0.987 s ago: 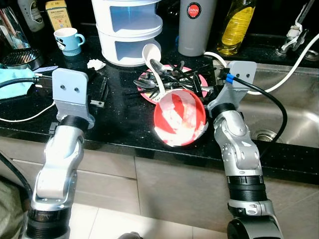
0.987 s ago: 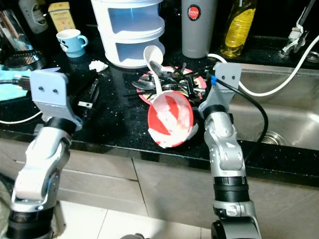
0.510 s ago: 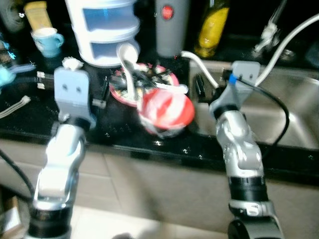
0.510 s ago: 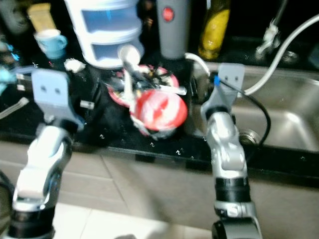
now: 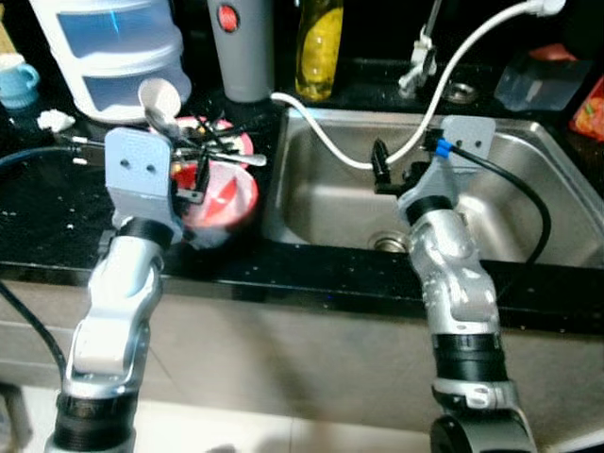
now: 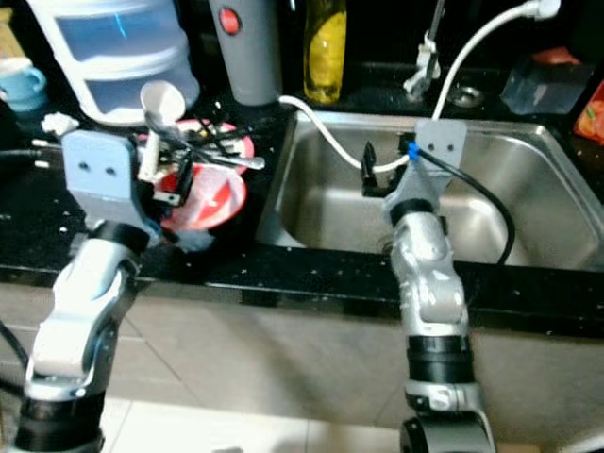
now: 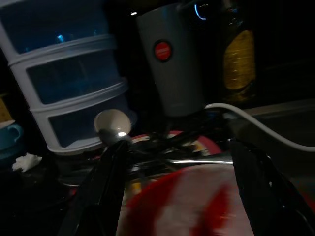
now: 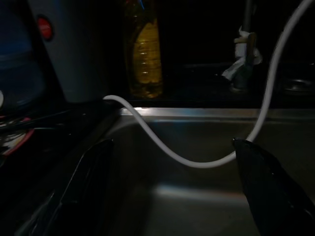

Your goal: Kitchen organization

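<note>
The left gripper (image 7: pixel 172 187) is held over the dishes on the black counter (image 5: pixel 38 203), its fingers spread wide apart with nothing between them. Beneath it, a red and white bowl (image 5: pixel 225 196) is seen resting on the counter at the near edge of a red plate (image 6: pixel 212 160) heaped with dark utensils and a white ladle (image 6: pixel 159 104). Behind the plate, a white drawer unit (image 5: pixel 109 52), a grey flask (image 5: pixel 241 47) and a yellow bottle (image 5: pixel 319 47) are lined up along the far side. To the right, the right gripper (image 8: pixel 167 191) is poised above the steel sink (image 5: pixel 510 208), fingers likewise parted and empty. A white hose (image 8: pixel 197 160) is draped across the basin just ahead of it.
</note>
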`<state>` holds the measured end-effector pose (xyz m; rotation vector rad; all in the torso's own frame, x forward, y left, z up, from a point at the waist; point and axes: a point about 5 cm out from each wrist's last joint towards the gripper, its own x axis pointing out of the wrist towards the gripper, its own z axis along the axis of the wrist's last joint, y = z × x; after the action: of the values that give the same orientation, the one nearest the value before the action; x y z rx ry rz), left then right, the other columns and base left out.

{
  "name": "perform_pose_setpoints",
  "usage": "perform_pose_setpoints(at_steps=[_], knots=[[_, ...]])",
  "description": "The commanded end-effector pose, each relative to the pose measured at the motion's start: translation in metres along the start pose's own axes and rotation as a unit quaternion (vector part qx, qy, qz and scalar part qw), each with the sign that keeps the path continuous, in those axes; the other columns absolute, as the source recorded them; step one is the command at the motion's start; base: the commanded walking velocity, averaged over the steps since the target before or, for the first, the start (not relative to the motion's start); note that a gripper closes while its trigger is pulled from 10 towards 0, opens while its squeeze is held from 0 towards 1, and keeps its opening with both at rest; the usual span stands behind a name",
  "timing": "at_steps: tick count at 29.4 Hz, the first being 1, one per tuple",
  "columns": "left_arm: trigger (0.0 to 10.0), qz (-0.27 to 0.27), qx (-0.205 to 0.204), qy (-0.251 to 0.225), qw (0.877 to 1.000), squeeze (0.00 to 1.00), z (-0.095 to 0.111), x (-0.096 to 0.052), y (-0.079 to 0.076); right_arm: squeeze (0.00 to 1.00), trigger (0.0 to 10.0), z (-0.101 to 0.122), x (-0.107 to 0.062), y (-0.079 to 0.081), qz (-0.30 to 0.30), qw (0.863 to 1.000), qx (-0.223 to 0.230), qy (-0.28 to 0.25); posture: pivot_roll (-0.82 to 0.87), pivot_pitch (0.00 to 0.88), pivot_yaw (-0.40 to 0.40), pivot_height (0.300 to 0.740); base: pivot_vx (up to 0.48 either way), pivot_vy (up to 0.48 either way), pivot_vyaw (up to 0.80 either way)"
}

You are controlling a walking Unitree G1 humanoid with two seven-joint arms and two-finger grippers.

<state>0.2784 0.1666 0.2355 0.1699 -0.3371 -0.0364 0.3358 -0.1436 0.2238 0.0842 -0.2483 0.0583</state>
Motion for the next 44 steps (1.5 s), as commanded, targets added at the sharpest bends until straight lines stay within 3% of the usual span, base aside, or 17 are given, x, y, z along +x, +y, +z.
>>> perform_pose_setpoints(at_steps=[1, 6, 10, 14, 19, 22, 23, 25, 26, 27, 29, 33, 37, 38, 39, 44], knots=[[10.0, 0.003, -0.001, -0.004, 1.0, 0.0, 0.001, 0.0, -0.001, 0.0, 10.0, -0.002, -0.001, -0.004, -0.007, 1.0, 0.001, 0.005, 0.09, 0.0, 0.021, 0.74, 0.0, 0.0, 0.0], [10.0, -0.018, 0.005, 0.006, 1.0, 0.0, 0.007, -0.001, 0.003, 0.0, 10.0, -0.002, -0.001, -0.005, -0.006, 1.0, 0.0, 0.006, 0.09, 0.0, 0.021, 0.74, 0.0, 0.0, 0.0], [10.0, -0.066, 0.05, 0.046, 0.996, 0.0, 0.029, -0.01, 0.017, 0.0, 10.0, 0.001, 0.0, -0.009, -0.003, 1.0, -0.011, 0.002, 0.1, 0.0, 0.028, 0.74, 0.0, 0.0, 0.0], [10.0, -0.059, 0.074, 0.072, 0.993, 0.0, 0.036, -0.015, 0.032, 0.0, 10.0, 0.001, 0.002, -0.012, 0.0, 1.0, -0.017, 0.003, 0.11, 0.0, 0.028, 0.74, 0.0, 0.0, 0.0], [10.0, -0.032, 0.064, 0.127, 0.989, 0.0, 0.029, -0.024, 0.04, 0.0, 10.0, 0.0, 0.005, -0.008, 0.02, 1.0, -0.02, 0.005, 0.15, 0.0, 0.015, 0.74, 0.0, 0.0, 0.0], [10.0, -0.049, 0.049, 0.137, 0.988, 0.0, 0.028, -0.027, 0.033, 0.0, 10.0, -0.002, 0.006, -0.004, 0.029, 0.999, -0.019, 0.008, 0.16, 0.0, 0.01, 0.74, 0.0, 0.0, 0.0], [10.0, -0.063, 0.016, 0.139, 0.988, 0.0, 0.028, -0.026, 0.026, 0.0, 10.0, -0.003, 0.007, -0.002, 0.035, 0.999, -0.018, 0.01, 0.17, 0.0, 0.005, 0.74, 0.0, 0.0, 0.0], [10.0, -0.107, -0.036, 0.143, 0.983, 0.0, 0.03, -0.025, 0.008, 0.0, 10.0, -0.004, 0.009, 0.003, 0.046, 0.999, -0.016, 0.012, 0.18, 0.0, 0.0, 0.74, 0.0, 0.0, 0.0], [10.0, -0.137, -0.041, 0.147, 0.979, 0.0, 0.03, -0.026, 0.0, 0.0, 10.0, -0.004, 0.01, 0.006, 0.051, 0.999, -0.016, 0.012, 0.18, 0.0, 0.001, 0.74, 0.0, 0.0, 0.0], [10.0, -0.137, -0.041, 0.147, 0.979, 0.0, 0.03, -0.026, 0.0, 0.0, 10.0, -0.004, 0.01, 0.006, 0.051, 0.999, -0.016, 0.012, 0.18, 0.0, 0.001, 0.74, 0.0, 0.0, 0.0], [10.0, -0.192, -0.013, 0.154, 0.969, 0.0, 0.033, -0.032, -0.007, 0.0, 10.0, -0.004, 0.011, 0.008, 0.056, 0.998, -0.016, 0.009, 0.18, 0.0, 0.004, 0.74, 0.0, 0.0, 0.0], [10.0, -0.238, 0.026, 0.155, 0.959, 0.0, 0.04, -0.038, -0.006, 0.0, 10.0, -0.002, 0.012, 0.01, 0.061, 0.998, -0.017, 0.006, 0.18, 0.0, 0.005, 0.74, 0.0, 0.0, 0.0], [10.0, -0.258, 0.039, 0.154, 0.953, 0.0, 0.045, -0.039, -0.002, 0.0, 10.0, -0.001, 0.013, 0.011, 0.066, 0.998, -0.019, 0.004, 0.18, 0.0, 0.009, 0.74, 0.0, 0.0, 0.0], [10.0, -0.281, 0.05, 0.169, 0.943, 0.0, 0.045, -0.042, 0.003, 0.0, 10.0, 0.0, 0.013, 0.013, 0.075, 0.997, -0.023, 0.0, 0.18, 0.0, 0.011, 0.74, 0.0, 0.0, 0.0], [10.0, -0.301, 0.048, 0.189, 0.934, 0.0, 0.042, -0.045, 0.007, 0.0, 10.0, 0.001, 0.014, 0.016, 0.083, 0.996, -0.026, -0.003, 0.18, 0.0, 0.012, 0.74, 0.0, 0.0, 0.0], [10.0, -0.322, 0.027, 0.229, 0.918, 0.0, 0.036, -0.047, 0.014, 0.0, 10.0, 0.002, 0.015, 0.018, 0.09, 0.995, -0.028, -0.007, 0.18, 0.0, 0.008, 0.74, 0.0, 0.0, 0.0]])
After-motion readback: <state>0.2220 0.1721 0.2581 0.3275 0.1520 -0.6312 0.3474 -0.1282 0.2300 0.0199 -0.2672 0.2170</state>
